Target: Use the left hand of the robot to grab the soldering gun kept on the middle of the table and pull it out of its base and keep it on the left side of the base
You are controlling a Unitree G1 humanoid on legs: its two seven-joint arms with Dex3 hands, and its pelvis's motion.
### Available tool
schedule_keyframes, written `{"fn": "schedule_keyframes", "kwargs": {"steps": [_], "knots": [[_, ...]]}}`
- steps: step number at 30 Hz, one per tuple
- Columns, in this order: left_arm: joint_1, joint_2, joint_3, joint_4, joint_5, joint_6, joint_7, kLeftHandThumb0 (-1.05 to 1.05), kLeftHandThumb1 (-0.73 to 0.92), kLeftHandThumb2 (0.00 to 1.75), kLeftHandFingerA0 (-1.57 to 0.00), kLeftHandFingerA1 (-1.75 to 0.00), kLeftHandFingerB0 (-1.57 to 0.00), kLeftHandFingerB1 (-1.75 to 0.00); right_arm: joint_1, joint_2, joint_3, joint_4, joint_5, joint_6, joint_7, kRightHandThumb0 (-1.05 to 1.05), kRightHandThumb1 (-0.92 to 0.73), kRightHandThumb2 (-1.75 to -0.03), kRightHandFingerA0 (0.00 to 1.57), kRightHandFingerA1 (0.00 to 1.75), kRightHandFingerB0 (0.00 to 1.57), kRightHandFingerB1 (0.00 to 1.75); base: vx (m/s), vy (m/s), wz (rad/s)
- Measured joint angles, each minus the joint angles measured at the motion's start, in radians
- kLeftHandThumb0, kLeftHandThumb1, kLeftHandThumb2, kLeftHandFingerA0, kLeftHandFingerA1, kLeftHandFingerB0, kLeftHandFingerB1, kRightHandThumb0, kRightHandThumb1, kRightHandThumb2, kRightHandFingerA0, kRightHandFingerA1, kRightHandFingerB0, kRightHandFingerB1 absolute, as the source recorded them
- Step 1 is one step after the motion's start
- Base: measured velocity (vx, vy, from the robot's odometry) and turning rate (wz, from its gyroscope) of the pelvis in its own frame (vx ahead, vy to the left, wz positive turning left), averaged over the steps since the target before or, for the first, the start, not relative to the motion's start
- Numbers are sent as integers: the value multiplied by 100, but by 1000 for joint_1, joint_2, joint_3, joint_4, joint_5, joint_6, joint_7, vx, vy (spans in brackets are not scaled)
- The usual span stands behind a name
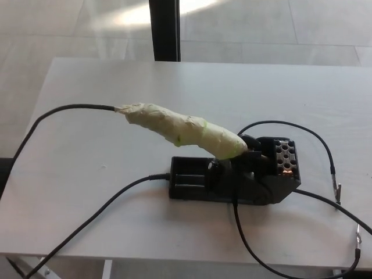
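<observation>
The soldering gun [183, 128], its handle wrapped in pale yellow-green tape, rests tilted in its black base [235, 177] near the middle of the white table [87, 157]. Its tip end sits in the base's holder on the right, and the handle slopes up to the left. A black cord [58, 111] leaves the handle's left end and runs off the table's left edge. Neither of my hands shows in the head view.
A second black cable [104, 209] runs from the base's left end toward the table's front edge. More thin cables [325, 151] loop at the right of the base, ending in small clips [337, 190]. A dark post [164, 29] stands beyond the table's far edge.
</observation>
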State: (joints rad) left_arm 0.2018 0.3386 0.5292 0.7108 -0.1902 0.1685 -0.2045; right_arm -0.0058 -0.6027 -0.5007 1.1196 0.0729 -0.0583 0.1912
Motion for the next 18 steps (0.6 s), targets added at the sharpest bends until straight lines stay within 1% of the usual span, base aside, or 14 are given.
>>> {"fn": "schedule_keyframes", "kwargs": {"steps": [1, 2, 4, 5, 6, 7, 8, 10, 11, 12, 13, 14, 15, 18], "knots": [[9, 14, -3, -29, -5, 6, -11, -73, 75, 63, -61, -78, -48, -60, -5, 0, -14, 10, 7, 0, 11, -105, -76, -73, 38, 171, 11, 173, 0, 0, 0], [18, 33, -9, -68, -4, 10, -18, -75, 78, 63, -55, -85, -44, -65, -6, 0, -21, 16, 10, 1, 19, -105, -75, -75, 37, 172, 10, 175, 0, 0, 0], [29, 65, -15, -135, 3, 15, -19, -75, 78, 63, -55, -85, -44, -65, -6, 0, -23, 18, 10, 2, 25, -105, -75, -75, 37, 172, 10, 175, 0, 0, 0], [33, 76, -16, -159, 7, 17, -19, -77, 75, 63, -61, -104, -40, -70, -7, 0, -23, 19, 10, 2, 27, -105, -77, -73, 34, 169, 9, 174, 0, 0, 0], [35, 91, -19, -192, 11, 23, -19, -77, 75, 63, -61, -104, -40, -70, -7, 0, -24, 19, 10, 2, 30, -105, -77, -73, 34, 169, 9, 174, 0, 0, 0], [36, 109, -19, -228, 15, 29, -19, -76, 72, 62, -38, -103, -43, -68, -7, 0, -24, 21, 10, 2, 32, -105, -77, -73, 36, 170, 9, 174, 0, 0, 0], [36, 132, -19, -263, 18, 37, -19, -77, 71, 61, -28, -102, -33, -71, -7, 0, -24, 22, 10, 2, 34, -105, -77, -73, 38, 172, 10, 175, 0, 0, 0], [17, 196, -13, -308, 30, 50, -16, -77, 71, 61, -28, -102, -33, -71, -7, 0, -24, 24, 10, 2, 37, -105, -77, -73, 38, 172, 10, 175, 0, 0, 0], [7, 225, -10, -324, 35, 56, -15, -82, 72, 62, -35, -104, -32, -75, -7, 0, -24, 24, 10, 2, 38, -105, -76, -73, 36, 171, 9, 173, 0, 0, 0], [-4, 261, -6, -345, 42, 63, -13, -82, 72, 62, -35, -104, -32, -75, -8, 0, -24, 24, 10, 2, 39, -105, -76, -73, 36, 171, 9, 173, 0, 0, 0], [-23, 301, 1, -363, 49, 68, -12, -87, 69, 63, -48, -118, -35, -89, -8, 0, -25, 24, 10, 2, 41, -105, -76, -72, 34, 168, 8, 169, 0, 0, 0], [-35, 324, 5, -373, 52, 72, -11, -91, 69, 62, -46, -119, -34, -92, -8, 0, -25, 24, 10, 2, 42, -105, -74, -73, 41, 169, 9, 170, 0, 0, 0], [-49, 348, 10, -384, 55, 74, -10, -94, 72, 63, -48, -111, -36, -87, -8, 0, -25, 24, 10, 2, 42, -105, -75, -74, 42, 167, 10, 167, 0, 0, 0], [-116, 457, 20, -425, 68, 84, -8, -94, 71, 64, -42, -112, -38, -86, -8, 0, -26, 25, 10, 2, 45, -105, -79, -72, 36, 170, 10, 168, 0, 0, 0]]}}
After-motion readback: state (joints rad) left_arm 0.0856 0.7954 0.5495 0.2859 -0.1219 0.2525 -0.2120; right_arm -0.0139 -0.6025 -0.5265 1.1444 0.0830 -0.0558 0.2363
